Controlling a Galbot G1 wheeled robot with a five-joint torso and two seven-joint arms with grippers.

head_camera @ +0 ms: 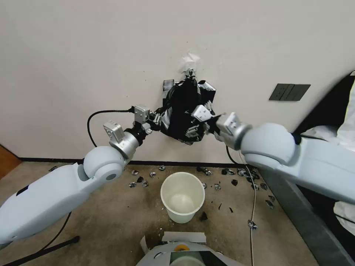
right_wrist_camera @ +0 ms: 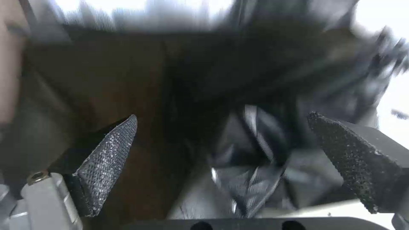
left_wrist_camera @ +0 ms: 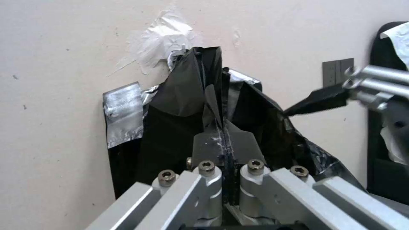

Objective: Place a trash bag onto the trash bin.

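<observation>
1. The trash bag (head_camera: 185,111) hangs crumpled against the wall (head_camera: 74,55), its top under a patch of clear tape (left_wrist_camera: 158,35).
2. The left gripper (left_wrist_camera: 223,140) has its fingers pressed together on a fold of the bag's film.
3. The right gripper (right_wrist_camera: 221,159) has its pads (right_wrist_camera: 106,156) spread wide, with bag film lying between them, ungripped.
4. The trash bin (head_camera: 182,197) stands upright on the floor below both grippers, among black scraps (head_camera: 236,173).

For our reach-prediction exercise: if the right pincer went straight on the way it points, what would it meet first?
Probably the glossy black plastic trash bag hanging on the wall; the open right pincer already straddles its creased film, though depth is unclear.
</observation>
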